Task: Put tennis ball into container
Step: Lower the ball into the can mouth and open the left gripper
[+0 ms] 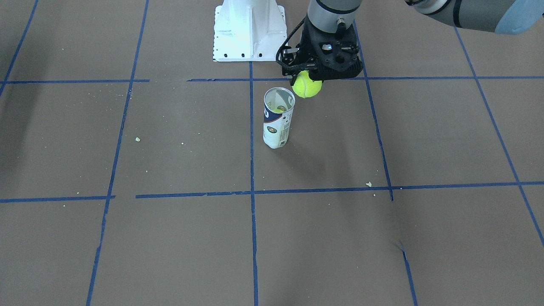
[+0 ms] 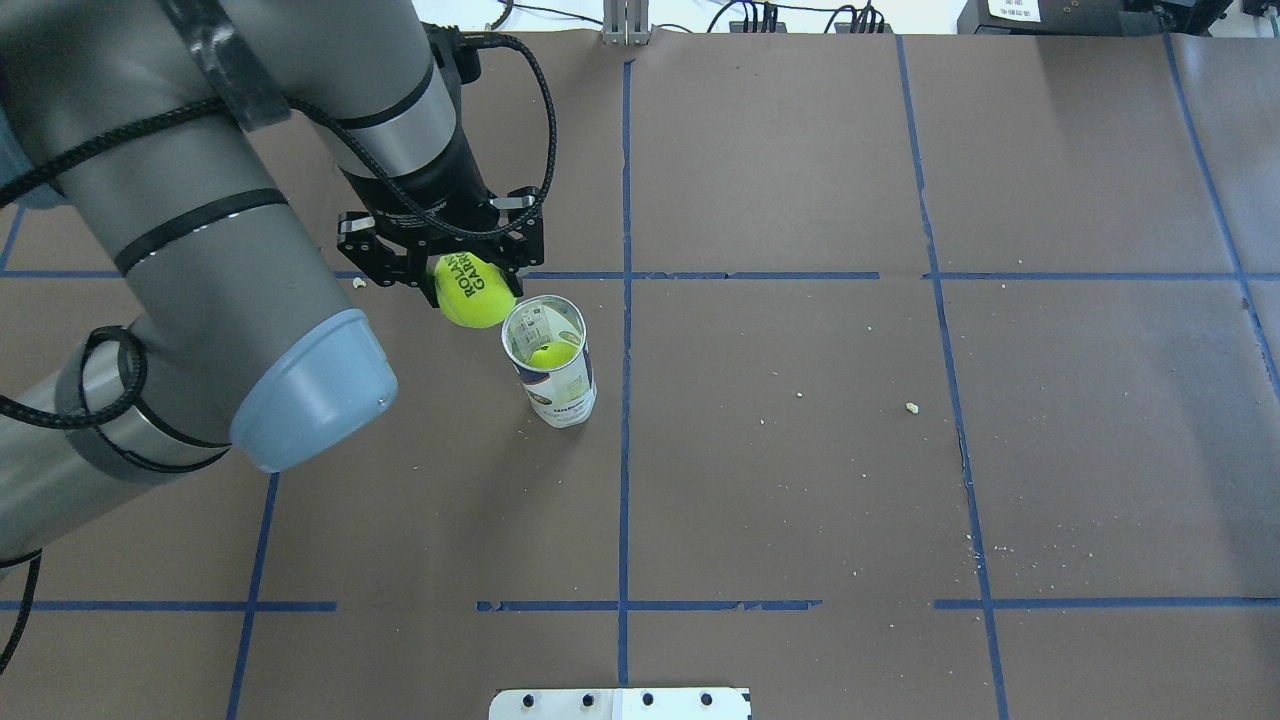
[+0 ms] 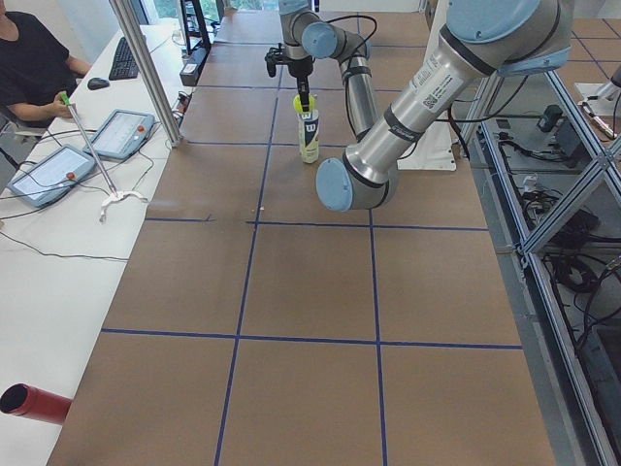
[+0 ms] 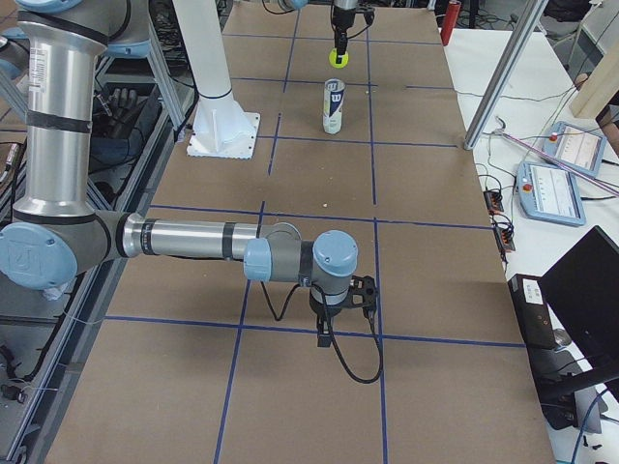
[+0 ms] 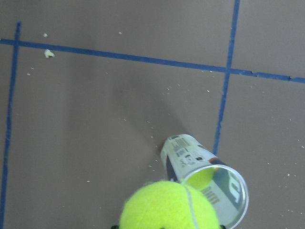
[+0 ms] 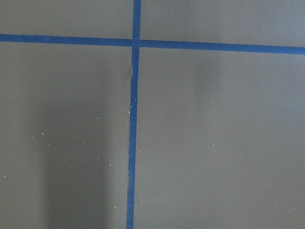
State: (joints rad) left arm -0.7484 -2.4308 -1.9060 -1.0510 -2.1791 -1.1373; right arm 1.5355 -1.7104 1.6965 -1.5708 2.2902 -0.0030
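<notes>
My left gripper [image 2: 468, 283] is shut on the tennis ball [image 2: 474, 292], a fuzzy yellow-green ball with black lettering. The tennis ball [image 1: 307, 85] hangs just beside and slightly above the open rim of the container [image 1: 278, 121], on the side toward my left. The container [image 2: 556, 374] is a clear tube with a white and navy label, standing upright. Another yellow-green ball [image 2: 551, 354] lies inside it. In the left wrist view the held ball [image 5: 169, 207] fills the bottom edge next to the tube's mouth [image 5: 212, 188]. My right gripper [image 4: 329, 324] hovers low over the table far from the tube; whether it is open I cannot tell.
The white pedestal base [image 1: 248, 29] stands behind the tube near my base. Blue tape lines cross the brown table paper [image 2: 800, 450], with small crumbs on it. A red cylinder [image 3: 34, 403] and tablets [image 3: 121, 131] lie on the side desk by an operator.
</notes>
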